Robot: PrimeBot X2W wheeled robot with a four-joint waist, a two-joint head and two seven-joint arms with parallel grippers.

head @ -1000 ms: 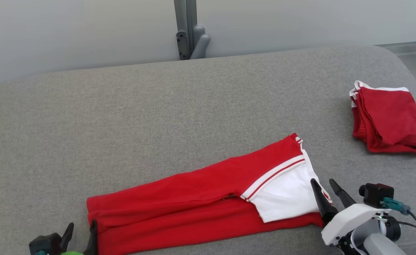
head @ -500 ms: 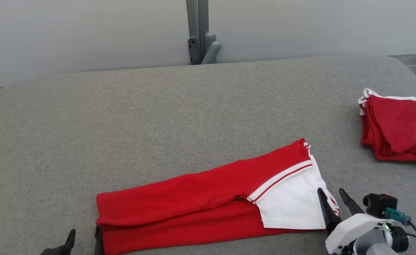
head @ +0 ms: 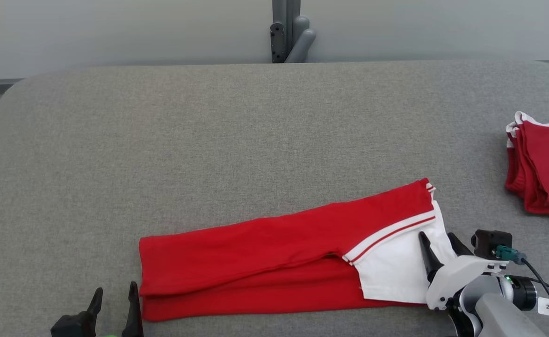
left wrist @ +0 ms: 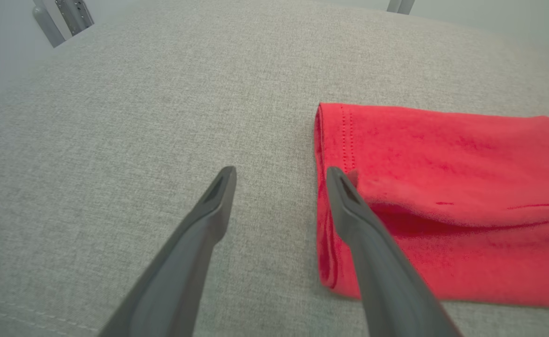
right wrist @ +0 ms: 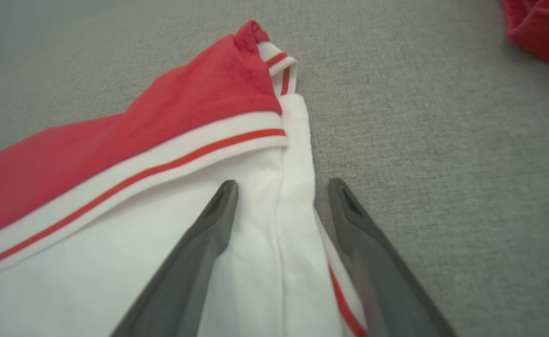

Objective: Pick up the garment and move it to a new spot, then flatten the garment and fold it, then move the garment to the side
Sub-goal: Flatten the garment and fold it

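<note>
1. The garment (head: 279, 252) is laid flat on the grey table (head: 209, 140), in its near half and somewhat to the robot's right.
2. Its long axis is set across the robot from left to right. It is tilted so that the right end lies farther from the robot than the left.
3. The plain red hemmed end is pointed to the robot's left. The end with the white panel and the red-striped white band is pointed to the right.
4. It is folded along its length, and a strip of the lower layer is left showing along the near edge.
5. The left gripper (head: 115, 288) is held at the hemmed end with its jaws spread and nothing clasped. In the left wrist view one finger is seen over the hem edge and the other over bare table.
6. The right gripper (head: 437, 235) is held over the white end, jaws spread wide. White cloth is seen slack between them, not pinched. Whether the cloth is touched cannot be told.
7. A folded red pile (head: 543, 173) is seen well apart, at the table's right edge.
</note>
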